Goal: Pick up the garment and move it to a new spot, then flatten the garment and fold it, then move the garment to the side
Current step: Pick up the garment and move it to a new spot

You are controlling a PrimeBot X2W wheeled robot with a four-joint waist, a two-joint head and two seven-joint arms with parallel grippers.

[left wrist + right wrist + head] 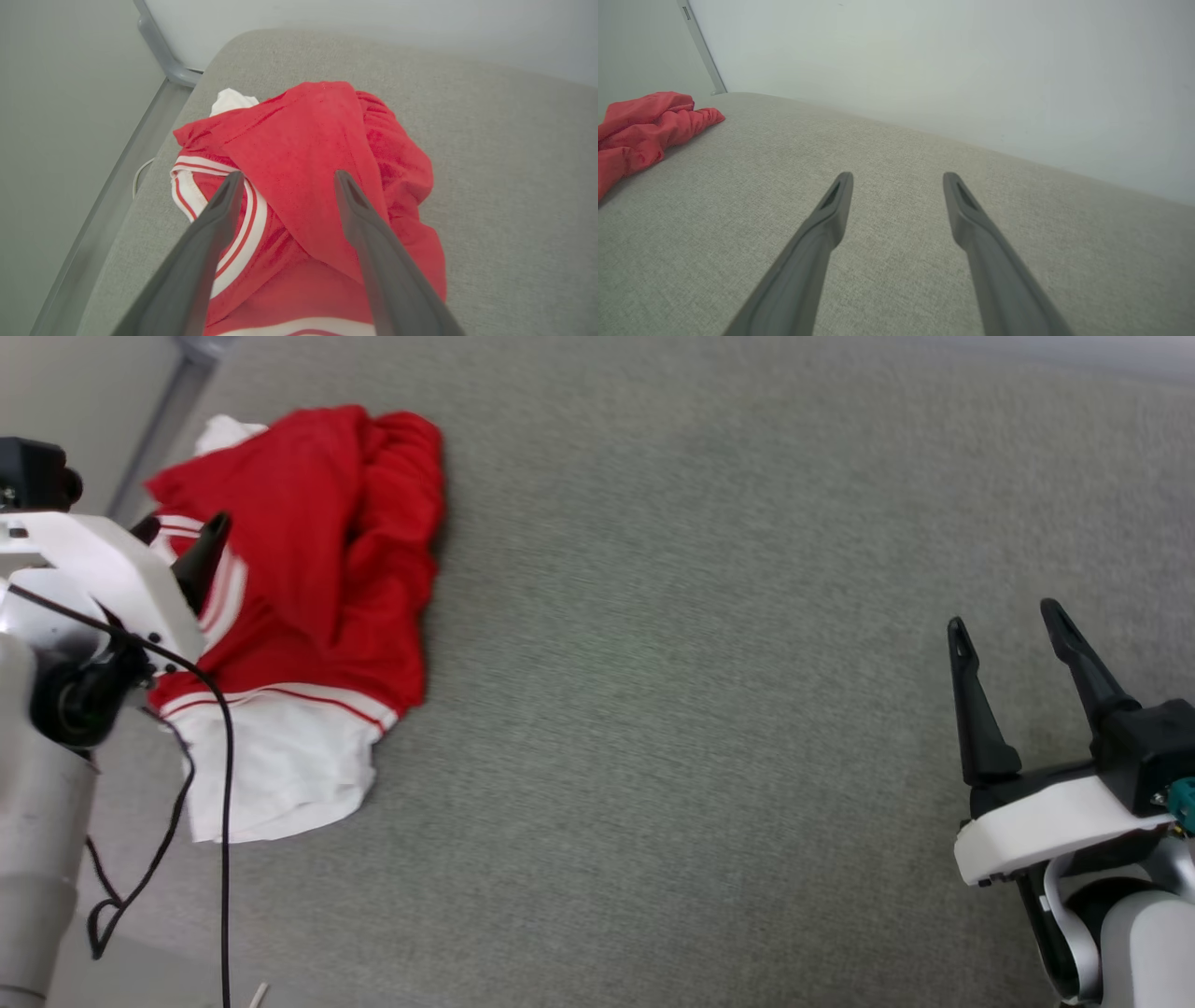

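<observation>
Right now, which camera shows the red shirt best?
The head view: it sees nearly the whole garment from above, red body and white sleeve. The left wrist view is closer, but its bottom edge cuts the garment off. The right wrist view has a red bunch at its left edge.

soft, even light falls over the whole scene, bright without glare, and no single source can be picked out. shadows are faint: a thin dark band lies along the right edge of the shirt (308, 569) and in its folds. the head view is slightly smeared, with the weave of the grey surface (709, 709) running in streaks. in the wrist views the fingers (187, 280) of the left end effector (286, 179) and the right end effector (896, 179) go soft and unfocused near the bottom edge. these views look paler, the red washed out, and the wide lens stretches things toward the edges. the wall (924, 70) has a greenish cast, dimming to grey at the right.
</observation>
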